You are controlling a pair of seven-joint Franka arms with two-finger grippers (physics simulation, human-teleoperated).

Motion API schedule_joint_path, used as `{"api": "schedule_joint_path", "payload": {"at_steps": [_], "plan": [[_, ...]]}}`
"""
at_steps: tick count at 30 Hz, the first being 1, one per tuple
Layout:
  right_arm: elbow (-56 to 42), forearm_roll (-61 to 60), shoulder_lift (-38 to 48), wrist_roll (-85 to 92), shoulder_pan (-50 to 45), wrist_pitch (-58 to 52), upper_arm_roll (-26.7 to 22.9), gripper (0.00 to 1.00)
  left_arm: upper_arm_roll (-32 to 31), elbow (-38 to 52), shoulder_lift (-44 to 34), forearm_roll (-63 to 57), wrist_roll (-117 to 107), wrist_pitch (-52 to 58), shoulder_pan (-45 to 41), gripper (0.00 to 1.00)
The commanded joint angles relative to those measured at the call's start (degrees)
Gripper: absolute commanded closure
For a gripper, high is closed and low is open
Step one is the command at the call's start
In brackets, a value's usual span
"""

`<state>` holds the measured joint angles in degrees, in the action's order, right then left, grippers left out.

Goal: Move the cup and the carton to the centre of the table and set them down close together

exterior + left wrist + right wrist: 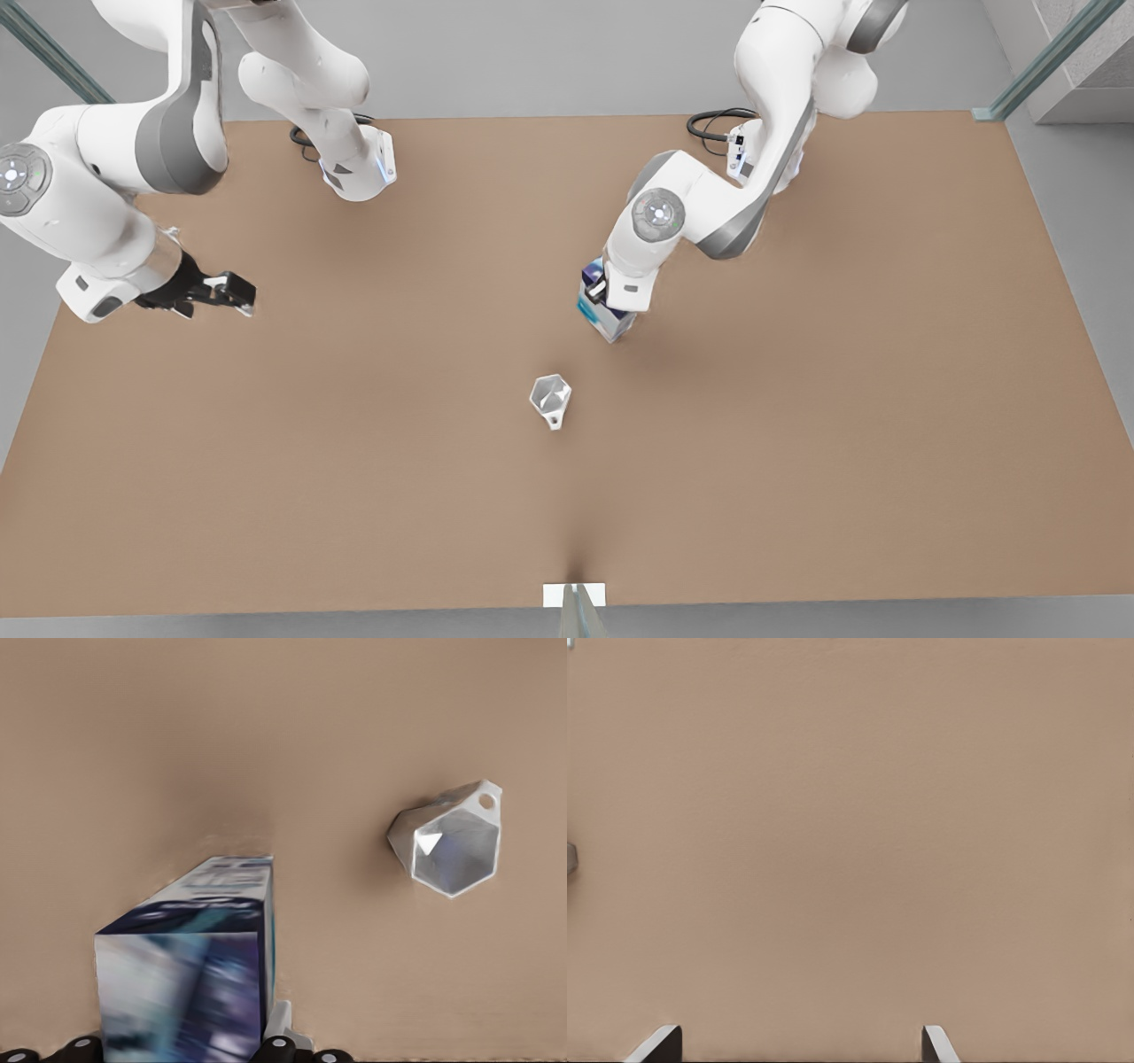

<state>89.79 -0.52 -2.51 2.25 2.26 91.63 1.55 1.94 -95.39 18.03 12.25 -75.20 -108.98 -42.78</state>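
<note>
Front view: the left gripper (604, 301) is clamped on the carton (599, 312) near the middle of the table (797, 443), with the cup (550, 399) standing close by toward the near edge. The right gripper (232, 292) waits over the left end, fingers apart.

Left wrist view: the carton (190, 979) sits between the fingers (280, 1028); the cup (452, 843) looks empty.

Right wrist view: fingertips (656, 1045) spread over bare table (850, 815).

Releasing the carton while tilted could topple it into the cup.
</note>
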Motion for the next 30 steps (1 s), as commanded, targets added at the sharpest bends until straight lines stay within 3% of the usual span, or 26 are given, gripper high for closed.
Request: {"api": "schedule_joint_path", "payload": {"at_steps": [1,3,8,11,14,17,19,30], "plan": [[0.12,0.0,0.23,1.08,0.73,-0.92,-1.54,0.0,-0.09,-0.06,0.42,1.55,-0.65,-0.09,-0.29,0.47],[-1.02,0.26,-0.12,1.7,0.72,-4.0,-4.36,0.0,-1.06,0.12,1.48,2.07,-2.59,-0.27,-2.31,0.46],[0.47,0.52,0.23,1.44,1.69,-3.56,-4.18,0.0,-1.06,-0.5,4.29,4.18,-1.53,-3.78,-3.01,0.46],[0.65,0.35,0.14,0.91,1.25,-2.07,-4.01,0.0,-1.06,-0.5,5.61,4.09,-1.09,-4.66,-3.1,0.4],[1.26,-1.5,0.05,0.82,-0.07,0.92,-2.95,0.0,-1.06,-0.5,6.93,4.01,-0.3,-8.17,-3.45,0.28],[1.88,-1.5,0.23,0.74,-0.24,1.27,-2.95,0.0,-1.06,-1.29,6.93,3.65,-0.21,-10.2,-3.54,0.07],[1.88,-1.5,0.32,0.74,-0.24,0.92,-2.95,0.0,-1.06,-1.37,7.28,3.65,-0.21,-10.29,-3.63,0.01],[2.05,-0.44,0.05,0.82,-0.15,0.92,-2.95,0.0,-0.88,-1.02,6.14,3.65,-0.48,-7.12,-3.89,0.0]]}}
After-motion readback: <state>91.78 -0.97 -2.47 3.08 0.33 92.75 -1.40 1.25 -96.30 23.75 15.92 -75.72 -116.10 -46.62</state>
